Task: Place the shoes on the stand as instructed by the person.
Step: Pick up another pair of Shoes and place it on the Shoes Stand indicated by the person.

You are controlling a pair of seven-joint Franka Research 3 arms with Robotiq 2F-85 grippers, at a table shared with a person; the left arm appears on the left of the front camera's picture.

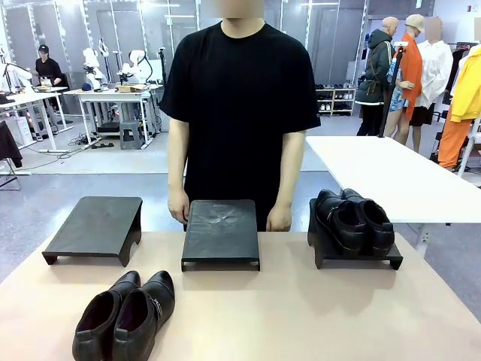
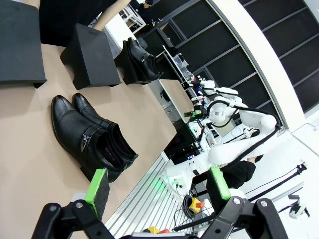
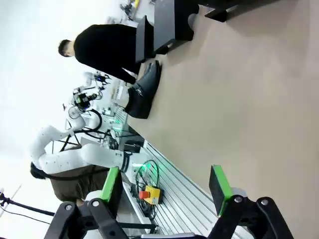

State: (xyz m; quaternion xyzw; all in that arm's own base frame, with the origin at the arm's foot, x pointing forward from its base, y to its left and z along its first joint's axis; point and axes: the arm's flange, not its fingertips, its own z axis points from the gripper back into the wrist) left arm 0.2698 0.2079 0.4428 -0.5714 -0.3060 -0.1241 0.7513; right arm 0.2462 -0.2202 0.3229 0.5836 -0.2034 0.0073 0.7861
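Near pair (image 1: 124, 316): two shiny black shoes, side by side on the table (image 1: 301, 316). They sit close to the robot's edge, and their toes point at the person.
Far pair (image 1: 355, 219): two more shiny black shoes, side by side on top of the right stand (image 1: 391, 262).
Left stand (image 1: 94, 226): a flat black stand at the far left of the table.
Middle stand (image 1: 220, 232): a flat black stand between the other two, past the near pair.
Person (image 1: 240, 98): in a black T-shirt, standing at the far side, right behind the middle stand. The hands (image 1: 179, 207) hang down by the table's far edge, one at each side of the middle stand.
Left gripper (image 2: 157, 186): its green pads are wide apart and it holds nothing. It is up in the air, and the near pair lies ahead of it.
Right gripper (image 3: 165, 185): its pads are wide apart too and it holds nothing. It hangs over the table's near edge, well away from the shoes.
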